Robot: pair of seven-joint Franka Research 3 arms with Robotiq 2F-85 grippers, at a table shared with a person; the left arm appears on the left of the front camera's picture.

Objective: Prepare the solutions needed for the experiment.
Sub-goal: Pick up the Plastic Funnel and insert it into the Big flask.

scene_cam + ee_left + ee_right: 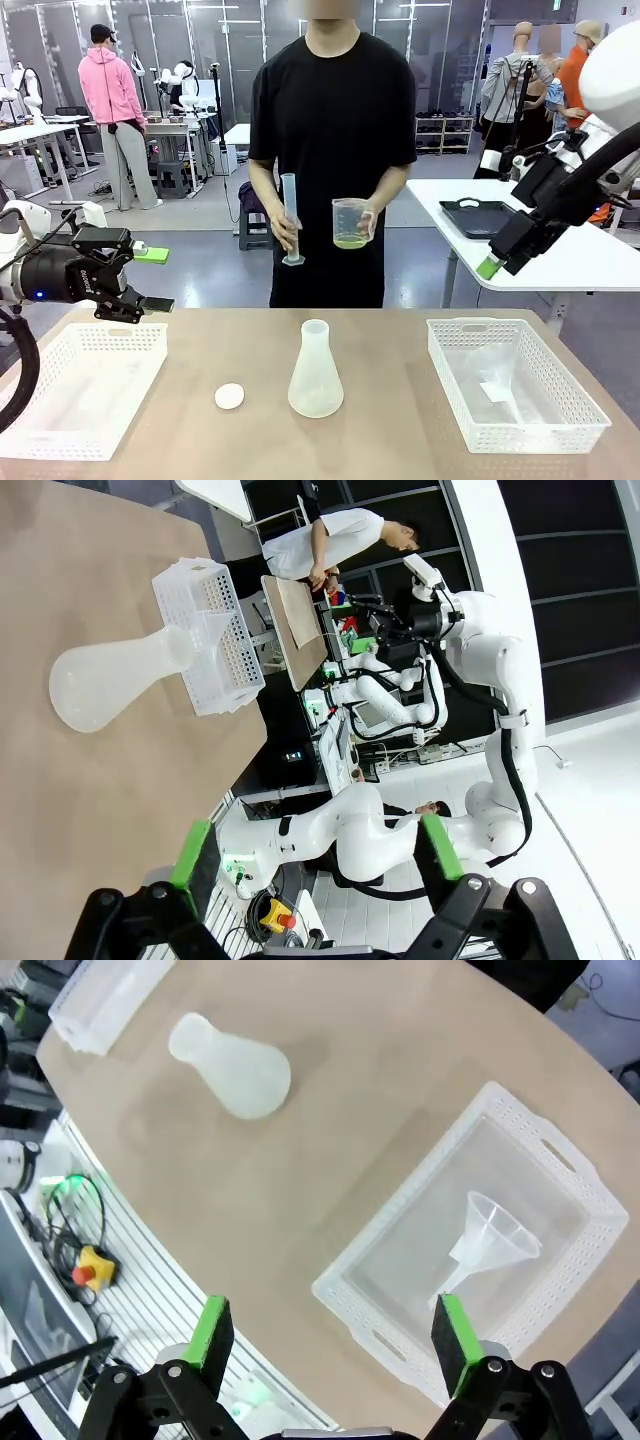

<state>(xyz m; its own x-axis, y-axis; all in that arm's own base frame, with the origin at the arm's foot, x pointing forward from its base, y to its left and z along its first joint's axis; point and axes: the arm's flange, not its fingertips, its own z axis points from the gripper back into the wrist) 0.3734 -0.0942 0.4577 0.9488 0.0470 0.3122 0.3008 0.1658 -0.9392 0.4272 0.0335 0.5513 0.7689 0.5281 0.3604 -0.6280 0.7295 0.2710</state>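
At the left of the front view, I am holding my left gripper [153, 279] wide open and empty, just above the left basket [60, 345] in the frame. Toward the centre, a white cap [229, 396] and a frosted conical flask [315, 372] are resting on the table [390, 440]. At upper centre the person is holding a graduated cylinder [290, 215] and a beaker [351, 212] containing the solutions [350, 240], a shallow yellow-green layer. At upper right I am holding my right gripper [492, 262] equally wide and empty, over the right basket [575, 400], where a clear funnel [495, 1240] is lying.
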